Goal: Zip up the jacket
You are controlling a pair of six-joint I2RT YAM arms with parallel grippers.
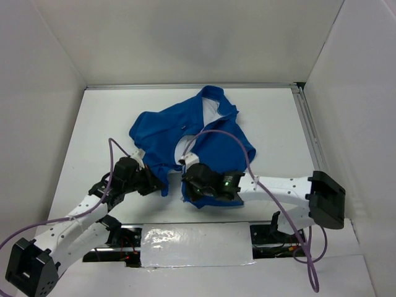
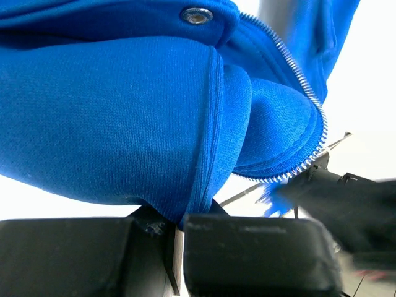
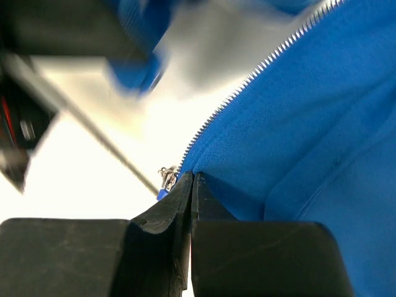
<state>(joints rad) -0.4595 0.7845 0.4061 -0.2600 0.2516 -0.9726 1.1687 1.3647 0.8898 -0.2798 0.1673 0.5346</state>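
Note:
The blue jacket [image 1: 213, 139] lies crumpled and unzipped in the middle of the white table, with its white lining showing at the collar. My left gripper [image 1: 156, 183] is shut on the jacket's bottom hem; in the left wrist view [image 2: 178, 221] blue fabric [image 2: 124, 117] bunches just above the jaws and the pale zipper teeth [image 2: 302, 86] run to the right. My right gripper [image 1: 188, 185] is shut on the other front panel's bottom corner [image 3: 193, 178], beside the zipper teeth [image 3: 247, 80]. A small metal slider [image 3: 166, 180] hangs just left of the jaws.
A crinkled silver strip [image 1: 195, 245] lies at the near edge between the arm bases. A metal rail [image 1: 309, 133] runs along the right side. White walls enclose the table. Purple cables [image 1: 111, 154] loop over both arms.

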